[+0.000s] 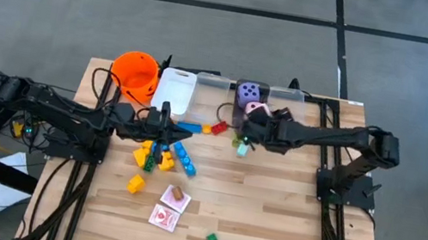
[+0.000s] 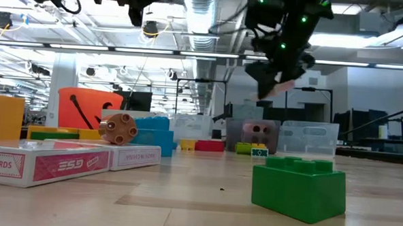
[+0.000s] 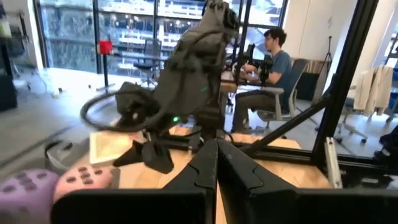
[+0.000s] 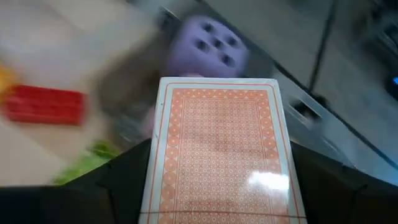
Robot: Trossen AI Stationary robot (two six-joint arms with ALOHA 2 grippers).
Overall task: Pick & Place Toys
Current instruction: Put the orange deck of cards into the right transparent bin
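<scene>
Along the table's (image 1: 284,219) far edge stand an orange bucket (image 1: 135,73) and clear bins (image 1: 175,90); the middle bin (image 1: 248,85) holds the purple die (image 1: 247,92) and pink die (image 1: 257,109). Just beside it, the right gripper (image 1: 248,128) clamps a deck of playing cards (image 4: 217,149). The left gripper (image 1: 165,118), closed and empty, hovers above the blocks (image 1: 164,157).

In the low view, the nearest card box (image 2: 22,165) lying on the surface shows the partly cut-off white lettering "NG CARDS" on its red side panel. On the same box, farther along that panel, stand letters that look like "ESG". The second card box (image 2: 135,156) behind it carries small white print too fine to read. No other text can be read.
</scene>
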